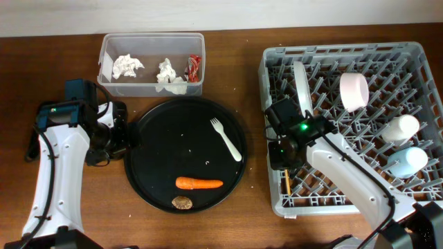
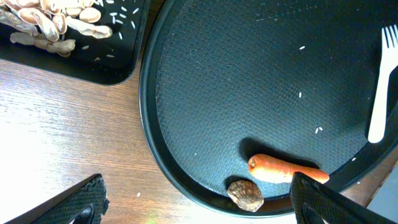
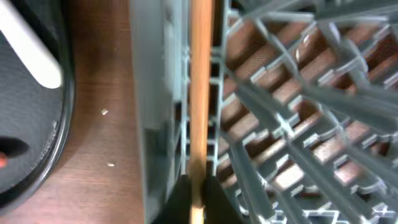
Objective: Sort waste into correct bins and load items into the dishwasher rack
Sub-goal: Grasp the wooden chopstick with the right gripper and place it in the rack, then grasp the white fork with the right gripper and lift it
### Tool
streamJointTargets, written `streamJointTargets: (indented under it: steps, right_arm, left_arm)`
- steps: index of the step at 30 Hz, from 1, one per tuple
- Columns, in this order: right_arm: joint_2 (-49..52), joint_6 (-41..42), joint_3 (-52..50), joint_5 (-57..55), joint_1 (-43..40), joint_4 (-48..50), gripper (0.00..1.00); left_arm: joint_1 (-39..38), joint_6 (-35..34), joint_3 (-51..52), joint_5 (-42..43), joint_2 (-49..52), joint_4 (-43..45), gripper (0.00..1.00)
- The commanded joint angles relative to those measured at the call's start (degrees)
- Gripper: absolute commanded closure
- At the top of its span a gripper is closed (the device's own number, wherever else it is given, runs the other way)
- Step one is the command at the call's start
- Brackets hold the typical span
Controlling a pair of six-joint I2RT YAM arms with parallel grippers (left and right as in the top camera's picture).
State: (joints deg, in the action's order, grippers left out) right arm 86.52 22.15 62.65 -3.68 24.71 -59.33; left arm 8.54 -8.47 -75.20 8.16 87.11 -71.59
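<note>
The right claw (image 3: 198, 200) is pinched shut on a thin wooden stick (image 3: 200, 93), held lengthwise just inside the left wall of the dishwasher rack (image 1: 415, 47), probably so it can settle between the pegs rather than slip through the grid. The grey-white bowl (image 1: 301, 79), pink bowl (image 1: 354, 91), white cup (image 1: 401, 128) and light blue cup (image 1: 408, 160) sit propped among pegs, presumably to drain. The left claw (image 2: 196, 190) hangs wide and empty at the left edge of the round black tray (image 1: 149, 138), well placed for the carrot (image 1: 199, 183) and brown lump (image 1: 182, 203); the pale fork (image 1: 227, 138) lies there too. Tissues (image 1: 127, 66) and the red wrapper (image 1: 194, 67) lie in the clear tub (image 1: 104, 62), and beige scraps (image 2: 50, 22) in the shallow black tray (image 2: 93, 68).
</note>
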Motion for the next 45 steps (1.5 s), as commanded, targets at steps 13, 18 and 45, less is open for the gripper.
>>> streamJointTargets:
  steps: [13,18,45]
  right_arm:
    - [3.91,-14.27,21.51,5.81,6.43,2.01,0.42]
    - [19.10,-17.29,21.51,7.02,9.73,10.27,0.40]
    - [36.02,-17.44,21.51,8.00,10.95,31.08,0.60]
  left_arm:
    - [0.11,0.15,0.15,0.37,-0.57,-0.02,0.06]
    - [0.11,0.15,0.15,0.37,-0.57,-0.02,0.06]
    - [0.11,0.15,0.15,0.37,-0.55,-0.02,0.06]
